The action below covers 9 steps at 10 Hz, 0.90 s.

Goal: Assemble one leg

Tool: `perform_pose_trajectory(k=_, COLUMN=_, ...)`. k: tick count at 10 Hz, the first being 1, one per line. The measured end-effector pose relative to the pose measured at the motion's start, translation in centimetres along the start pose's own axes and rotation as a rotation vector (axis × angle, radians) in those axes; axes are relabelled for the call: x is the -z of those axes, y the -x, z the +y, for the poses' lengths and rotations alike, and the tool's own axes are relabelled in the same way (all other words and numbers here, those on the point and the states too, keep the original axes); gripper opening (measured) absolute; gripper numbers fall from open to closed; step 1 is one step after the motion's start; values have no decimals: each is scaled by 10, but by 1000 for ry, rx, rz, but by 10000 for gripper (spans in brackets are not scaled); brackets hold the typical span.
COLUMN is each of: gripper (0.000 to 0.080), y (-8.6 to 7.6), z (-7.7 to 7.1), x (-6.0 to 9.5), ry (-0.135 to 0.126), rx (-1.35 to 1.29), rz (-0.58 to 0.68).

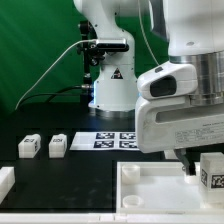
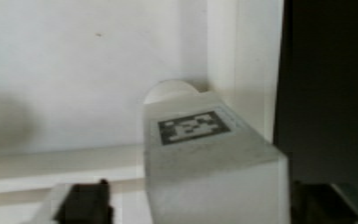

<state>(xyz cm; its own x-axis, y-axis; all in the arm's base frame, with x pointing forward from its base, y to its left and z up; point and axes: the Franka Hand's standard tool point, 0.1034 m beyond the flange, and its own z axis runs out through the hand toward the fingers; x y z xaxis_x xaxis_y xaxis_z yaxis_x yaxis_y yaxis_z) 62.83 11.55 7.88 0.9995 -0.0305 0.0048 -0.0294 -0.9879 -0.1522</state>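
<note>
End effector [image 2: 208, 203] astride leg [image 2: 197, 130], tray [image 1: 150, 172] cnr

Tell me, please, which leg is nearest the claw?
The leg at the exterior view's right edge, inside the claw; two others stand side by side far off at the left.

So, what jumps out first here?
The gripper, looming large at the exterior view's right, has a tagged leg between its fingers at the tray's corner. Two more legs sit side by side on the black table at that view's left, beside the marker board.
</note>
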Motion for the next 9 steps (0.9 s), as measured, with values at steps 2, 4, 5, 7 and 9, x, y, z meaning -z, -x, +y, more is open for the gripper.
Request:
perform_pose_trajectory(k=2, gripper=295, y=0, z=2, x=0, ry=1, rx=-49, rz=0)
perform_pose_trajectory(k=4, gripper=295, y=0, z=3, x=0, ry=1, rx=-72, rz=0)
perform_pose_trajectory(k=5, gripper=295, y=0, z=3, x=0, ry=1, rx=-190, rz=0)
perform_pose_trajectory(k=7, gripper=295, y=-2, z=4, x=-1, ry=-1, rx=-478, rz=11)
perform_pose_trajectory(k=9, gripper=295, y=-2, z=3, x=-2, ry=-14, rx=-849, rz=27)
